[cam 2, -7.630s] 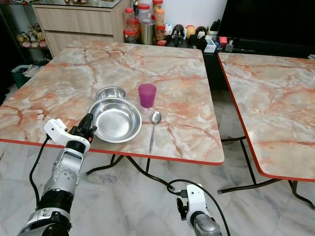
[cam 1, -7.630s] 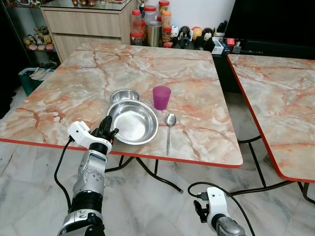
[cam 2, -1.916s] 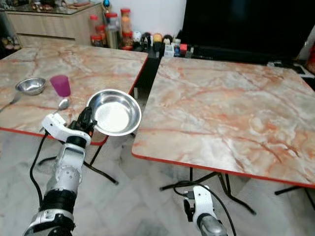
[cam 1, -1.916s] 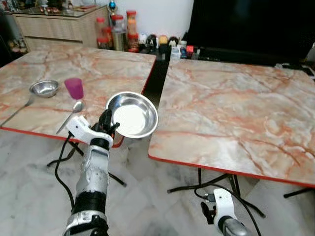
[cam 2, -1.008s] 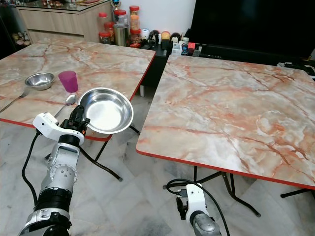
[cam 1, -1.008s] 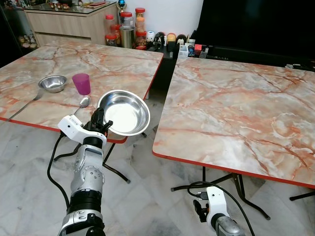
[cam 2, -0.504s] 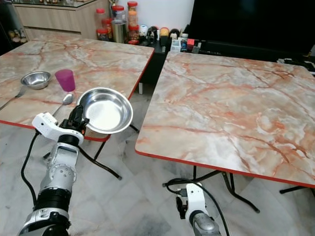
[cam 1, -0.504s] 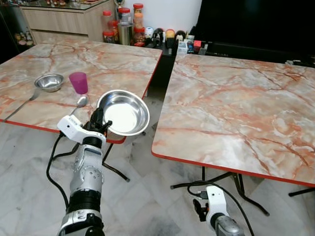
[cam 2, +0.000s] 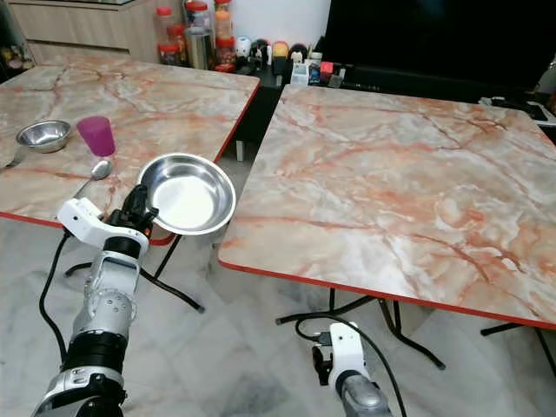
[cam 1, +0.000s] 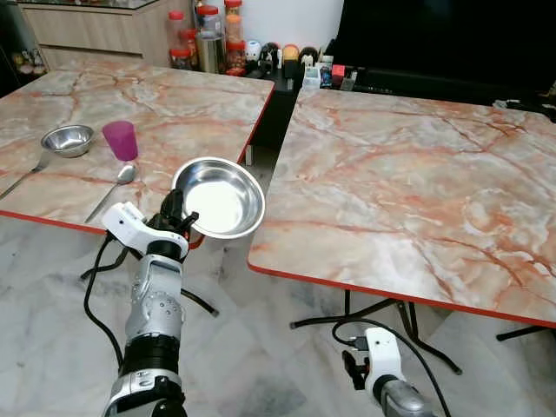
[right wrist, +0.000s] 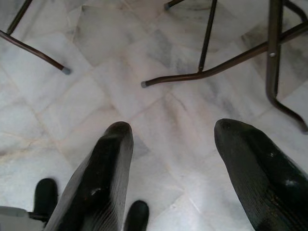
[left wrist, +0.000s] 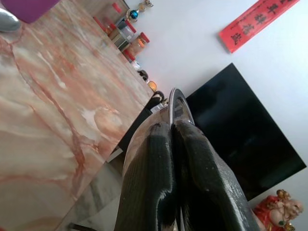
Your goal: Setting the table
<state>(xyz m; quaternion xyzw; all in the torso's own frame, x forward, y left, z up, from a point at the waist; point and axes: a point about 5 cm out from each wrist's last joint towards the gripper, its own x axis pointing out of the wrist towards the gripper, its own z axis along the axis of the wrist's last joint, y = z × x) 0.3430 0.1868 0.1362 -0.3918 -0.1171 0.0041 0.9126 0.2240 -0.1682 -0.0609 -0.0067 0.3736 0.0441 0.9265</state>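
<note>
Marble-patterned with a red edge, the left worktop (cam 1: 156, 104) carries a small steel bowl (cam 1: 68, 139) at about ten o'clock in the head view, a fork (cam 1: 24, 174) just beside it toward the near edge, a purple cup (cam 1: 120, 140) just right of the bowl, and a spoon (cam 1: 113, 189) lying in front of the cup with its handle pointing to the near edge. Toward eight o'clock the left arm rises from the bottom of the view, and the left pincer (cam 1: 171, 222) is clamped tight on the near rim of a large steel plate (cam 1: 219, 196); the left wrist view shows the two black fingers (left wrist: 154, 192) pressed together with the thin metal rim running up between them. The plate is held in the air, tilted toward the robot and open side up, over the near right corner of the left worktop and the gap beside it, not resting on either surface. At about two o'clock stretches the second worktop (cam 1: 408, 174), of the same marble pattern and red edging. Jars and small figures (cam 1: 234, 48) stand along the far wall at twelve o'clock beside a large black screen (cam 1: 452, 39). Near five o'clock the right arm hangs low over the pale tiled floor (cam 2: 243, 365), and the right pincer (right wrist: 175, 163) is spread wide and holds nothing.
</note>
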